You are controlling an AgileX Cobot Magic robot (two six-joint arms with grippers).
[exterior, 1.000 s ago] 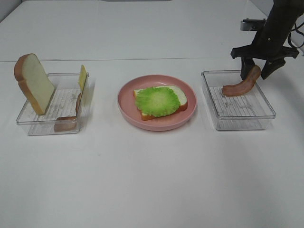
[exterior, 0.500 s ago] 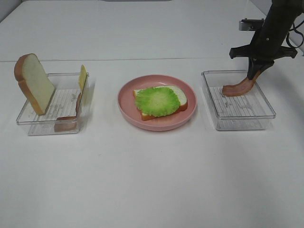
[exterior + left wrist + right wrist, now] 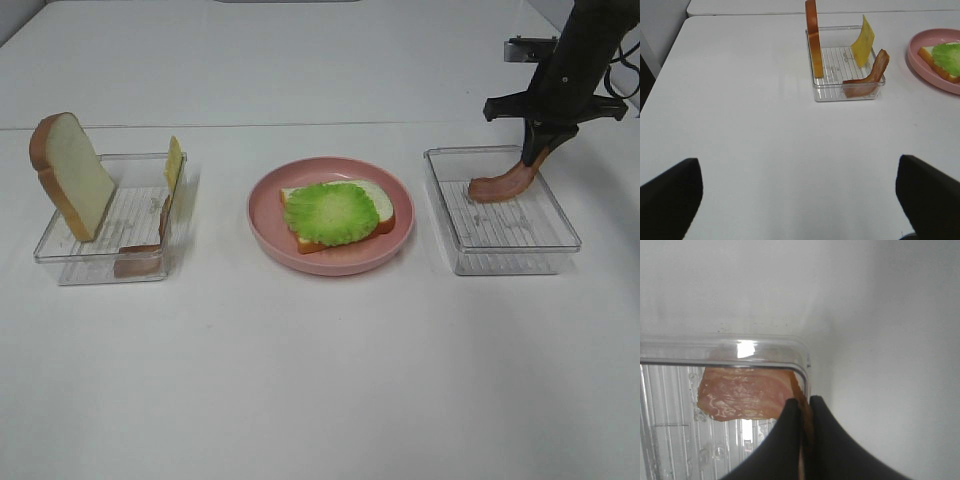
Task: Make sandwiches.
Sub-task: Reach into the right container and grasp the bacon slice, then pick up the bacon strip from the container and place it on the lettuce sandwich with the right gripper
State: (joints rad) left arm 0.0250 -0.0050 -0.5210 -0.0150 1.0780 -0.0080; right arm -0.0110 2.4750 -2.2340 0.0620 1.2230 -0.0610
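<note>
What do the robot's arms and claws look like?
The right arm is matte black, a black cable beside it. The right claw has a black crossbar and two slim tapering fingers. Of the left claw only two blunt dark ends show.

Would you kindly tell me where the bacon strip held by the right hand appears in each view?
Exterior high: bacon strip hangs from the right hand into the rightmost clear tray.
Left wrist: absent; the left tray's bacon is another strip.
Right wrist: pinched between the fingertips, at the tray's corner.
Shared landmark: the clear tray.
</note>
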